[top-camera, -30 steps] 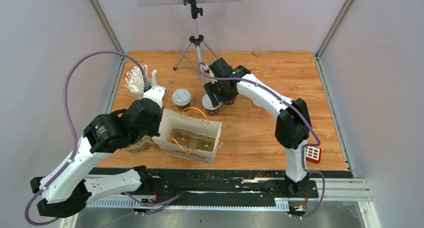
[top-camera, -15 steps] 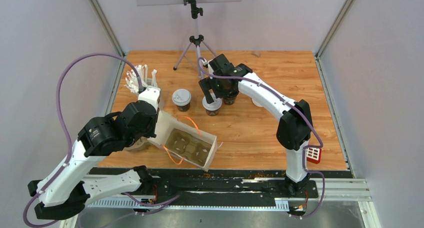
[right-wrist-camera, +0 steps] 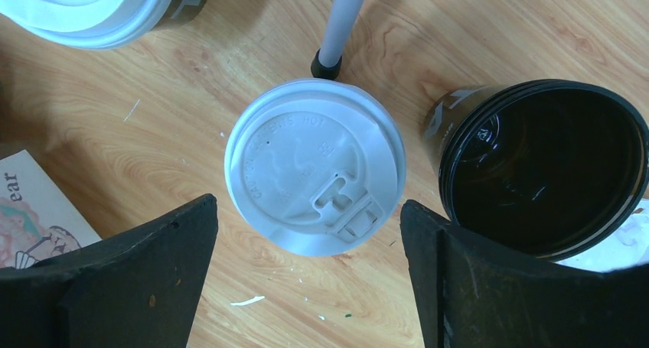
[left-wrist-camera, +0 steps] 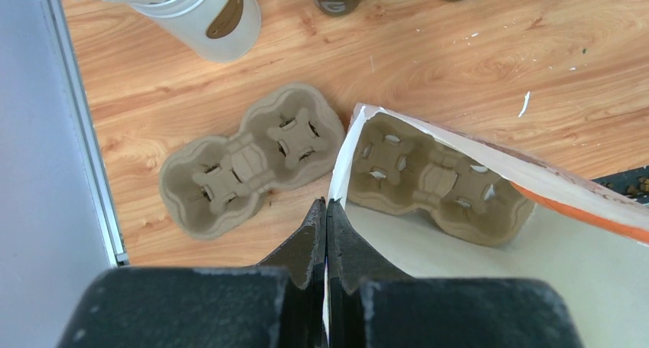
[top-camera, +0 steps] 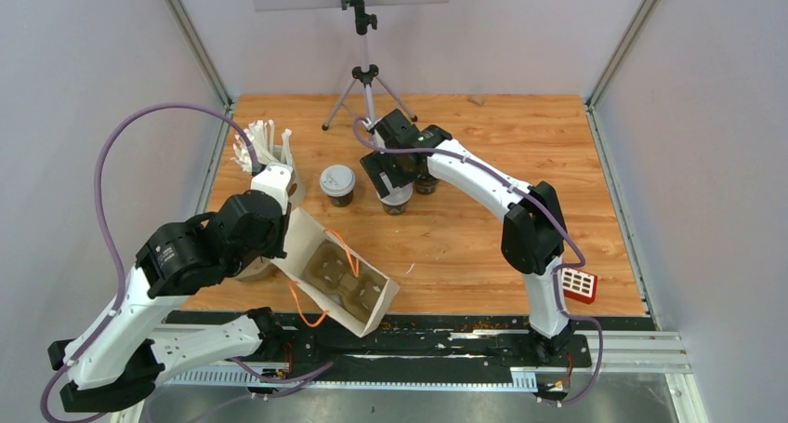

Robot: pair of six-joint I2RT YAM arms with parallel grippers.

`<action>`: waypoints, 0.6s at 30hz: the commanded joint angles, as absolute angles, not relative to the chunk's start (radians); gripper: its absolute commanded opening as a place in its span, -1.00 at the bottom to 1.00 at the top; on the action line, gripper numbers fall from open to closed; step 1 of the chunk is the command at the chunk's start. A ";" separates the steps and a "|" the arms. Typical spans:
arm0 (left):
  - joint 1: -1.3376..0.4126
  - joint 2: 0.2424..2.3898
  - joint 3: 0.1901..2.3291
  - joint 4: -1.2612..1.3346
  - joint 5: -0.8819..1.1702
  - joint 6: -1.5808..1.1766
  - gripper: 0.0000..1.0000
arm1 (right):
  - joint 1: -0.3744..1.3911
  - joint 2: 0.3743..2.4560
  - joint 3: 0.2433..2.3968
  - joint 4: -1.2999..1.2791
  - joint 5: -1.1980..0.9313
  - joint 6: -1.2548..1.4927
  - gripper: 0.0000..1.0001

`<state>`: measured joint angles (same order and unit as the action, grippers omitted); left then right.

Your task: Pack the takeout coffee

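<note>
My right gripper [right-wrist-camera: 308, 210] is open above a lidded black cup [right-wrist-camera: 314, 176], one finger on each side of its white lid, not touching. A black cup without a lid [right-wrist-camera: 543, 164] stands just to its right, and another lidded cup [right-wrist-camera: 84, 8] to the upper left. From the top, my right gripper [top-camera: 395, 177] covers the middle cup [top-camera: 397, 202]; the other lidded cup [top-camera: 337, 183] stands free. My left gripper [left-wrist-camera: 327, 204] is shut on the rim of the white paper bag [left-wrist-camera: 490, 264], which holds a pulp carrier [left-wrist-camera: 436, 180].
A second pulp carrier [left-wrist-camera: 252, 157] lies on the table left of the bag. The white cup of straws [top-camera: 269, 153] stands at the far left. A tripod [top-camera: 365, 79] stands behind the cups, one leg [right-wrist-camera: 340, 19] close to the middle cup. A red device [top-camera: 581, 284] lies near right.
My left arm has swung the bag round and tipped it toward the near edge. My right gripper has shifted a little left over the middle cup.
</note>
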<state>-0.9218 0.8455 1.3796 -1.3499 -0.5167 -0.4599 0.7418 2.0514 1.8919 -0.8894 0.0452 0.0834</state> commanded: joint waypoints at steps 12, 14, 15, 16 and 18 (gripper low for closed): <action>-0.919 0.867 1.385 -1.296 -0.516 -0.428 -1.00 | 0.741 2.101 1.983 -0.855 0.052 0.053 0.78; -0.919 0.867 1.384 -1.292 -0.515 -0.429 -1.00 | 0.741 2.111 1.994 -0.860 0.051 0.052 0.75; -0.919 0.867 1.384 -1.292 -0.513 -0.431 -1.00 | 0.742 2.114 1.999 -0.867 0.051 0.051 0.74; -0.919 0.867 1.385 -1.291 -0.513 -0.431 -1.00 | 0.742 2.119 2.002 -0.871 0.052 0.051 0.74; -0.919 0.868 1.387 -1.289 -0.512 -0.432 -1.00 | 0.741 2.124 2.003 -0.874 0.054 0.051 0.71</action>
<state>-0.9218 0.8669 1.3796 -1.3365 -0.5060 -0.4427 0.7418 2.1105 1.9545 -0.8780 0.0517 0.0643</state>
